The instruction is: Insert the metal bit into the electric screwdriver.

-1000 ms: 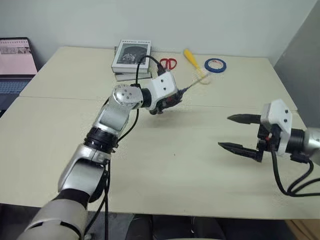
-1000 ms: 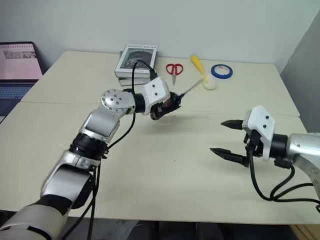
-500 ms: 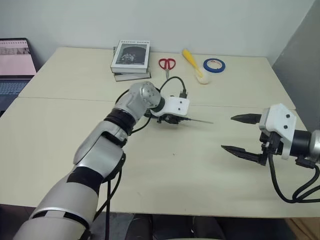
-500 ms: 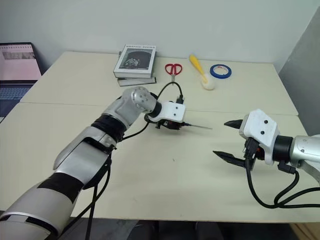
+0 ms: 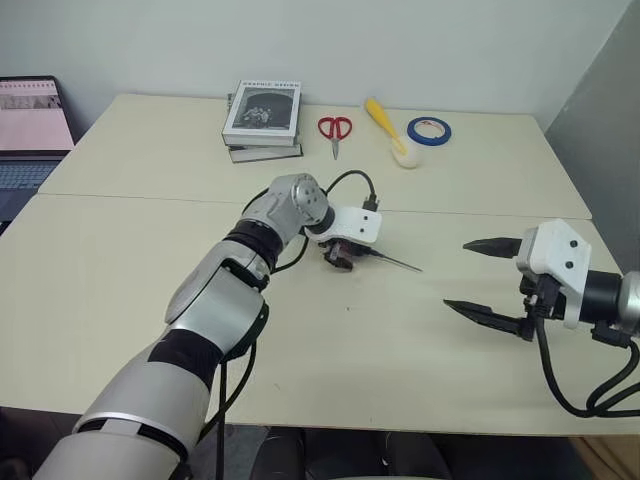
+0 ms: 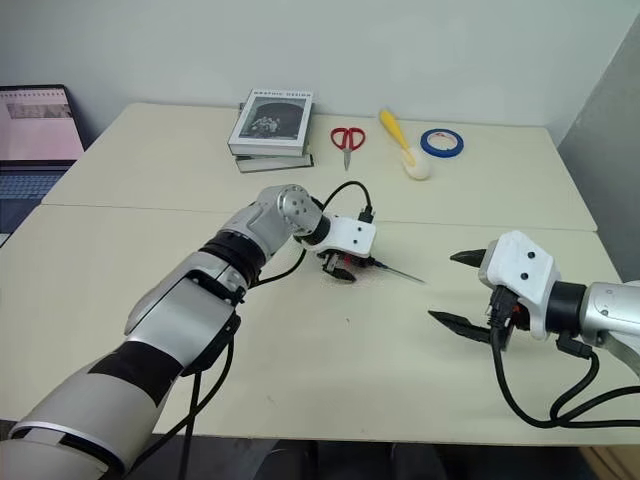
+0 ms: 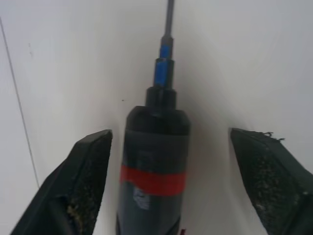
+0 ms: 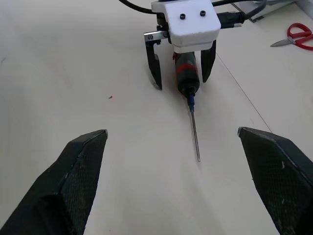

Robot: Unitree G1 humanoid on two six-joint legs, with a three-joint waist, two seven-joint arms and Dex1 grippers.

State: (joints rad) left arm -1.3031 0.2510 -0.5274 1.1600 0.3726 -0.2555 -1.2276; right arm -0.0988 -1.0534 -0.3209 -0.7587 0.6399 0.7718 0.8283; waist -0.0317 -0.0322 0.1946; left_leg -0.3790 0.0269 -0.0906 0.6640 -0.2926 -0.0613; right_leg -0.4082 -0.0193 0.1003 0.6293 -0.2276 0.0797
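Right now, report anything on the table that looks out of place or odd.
Nothing stands out. The electric screwdriver lies flat on the table between the open left gripper's fingers, metal bit already seated in its tip. The right gripper is open, apart from it.

Pale benches against a plain wall, laptop off to one side

Two cream-coloured benches [image 5: 130, 150] stand pushed together, a thin seam [image 5: 150, 198] running across where they meet, and their tops look matte and evenly lit, with only soft shadows. Behind the far bench rises a plain, pale grey-white wall [image 5: 400, 40], bare of marks. At the right edge a darker grey panel [image 5: 600, 130] slants down beside the bench. On the left, beyond the bench's corner, an open laptop [image 5: 30, 130] shows a pinkish screen above its dark keyboard. Under the near edge of the bench lies deep shadow.
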